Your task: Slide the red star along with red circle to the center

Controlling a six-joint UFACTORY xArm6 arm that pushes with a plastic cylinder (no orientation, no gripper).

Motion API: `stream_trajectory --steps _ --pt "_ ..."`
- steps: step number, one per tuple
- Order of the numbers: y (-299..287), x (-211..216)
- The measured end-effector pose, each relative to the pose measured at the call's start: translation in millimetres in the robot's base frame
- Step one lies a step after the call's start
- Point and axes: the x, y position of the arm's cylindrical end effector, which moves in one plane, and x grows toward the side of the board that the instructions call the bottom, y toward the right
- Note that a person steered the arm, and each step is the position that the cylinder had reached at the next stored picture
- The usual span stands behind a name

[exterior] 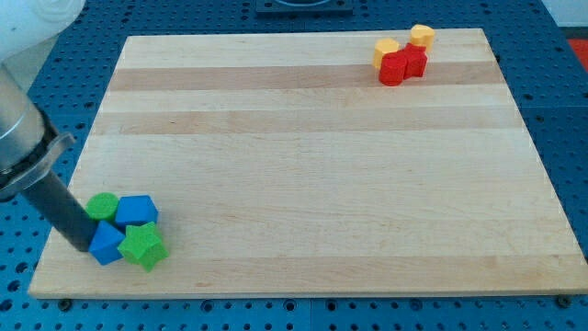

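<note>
1. My tip (pixel 83 248) is a bare rod end with no fingers to open or close, so it holds nothing; it rests on the board (pixel 303 165) at the lower left corner, touching or just beside the blue block (pixel 107 243)
2. Around that blue block sit a green circle (pixel 102 205) above, a blue cube (pixel 137 211) to the upper right and a green star (pixel 143 245) to the right, all packed together
3. The task's things lie diagonally far from the blue block, toward the view's top right: two red blocks touching, the left one (pixel 394 68) and the right one (pixel 415 62); I cannot tell which is the star and which the circle
4. Two yellow blocks (pixel 387 47) (pixel 422 35) press against the reds from above
5. The centre lies down and left of the reds, so I judge the tip must get behind them on their upper right side, where the yellows crowd
6. The rod (pixel 57 207) points straight down at the view's left edge, its grey arm (pixel 20 138) above
</note>
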Motion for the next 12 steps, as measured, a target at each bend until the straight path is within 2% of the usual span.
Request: stream_trajectory --steps 3,5,6,10,12 --pt "23.0 -21.5" --pt "-8.4 -21.9" --pt "-5.0 1.5" --pt "13.1 26.9" --pt "33.3 -4.7"
